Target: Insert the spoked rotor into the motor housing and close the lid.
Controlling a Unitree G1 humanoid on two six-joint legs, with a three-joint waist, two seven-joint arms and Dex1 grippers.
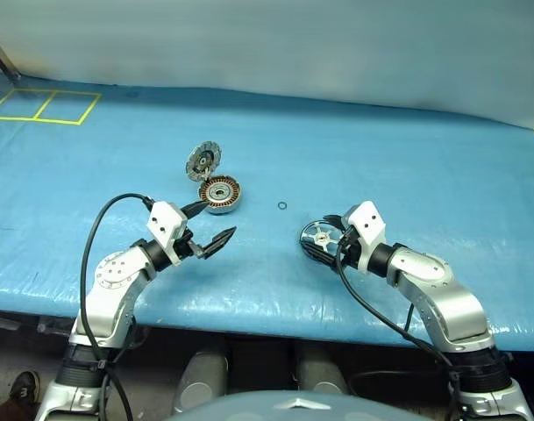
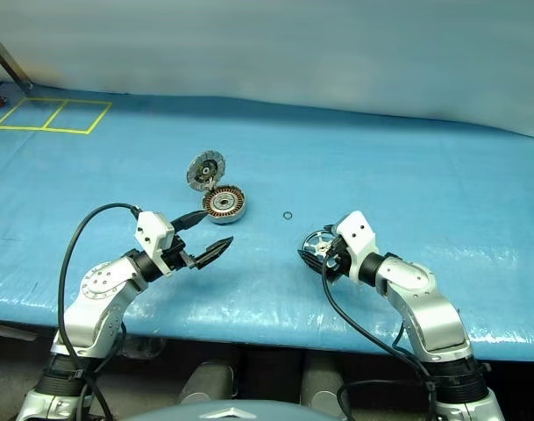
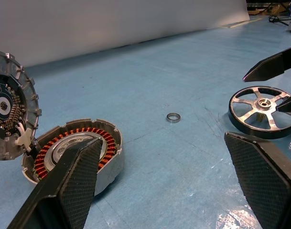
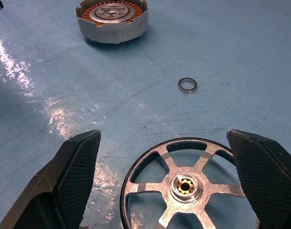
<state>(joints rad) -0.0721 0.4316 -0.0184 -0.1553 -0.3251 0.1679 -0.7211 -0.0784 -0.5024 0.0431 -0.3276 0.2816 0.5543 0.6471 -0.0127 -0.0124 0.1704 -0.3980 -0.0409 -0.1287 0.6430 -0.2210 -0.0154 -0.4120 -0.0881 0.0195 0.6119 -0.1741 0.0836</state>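
Note:
The spoked rotor (image 1: 316, 235), a black-rimmed wheel with silver spokes, lies flat on the blue table right of centre. My right gripper (image 4: 163, 138) is open, with one finger on each side of the rotor (image 4: 186, 186) and not touching it. To the left stands the motor housing (image 1: 220, 194), its copper windings facing up. The lid (image 1: 202, 161) is hinged open and upright behind the housing, its segmented inner face showing. My left gripper (image 1: 212, 224) is open and empty, just in front of the housing (image 3: 73, 152).
A small metal ring (image 1: 282, 206) lies on the table between housing and rotor. Yellow tape squares (image 1: 43, 105) mark the far left corner. The table's front edge (image 1: 249, 307) runs just below both arms.

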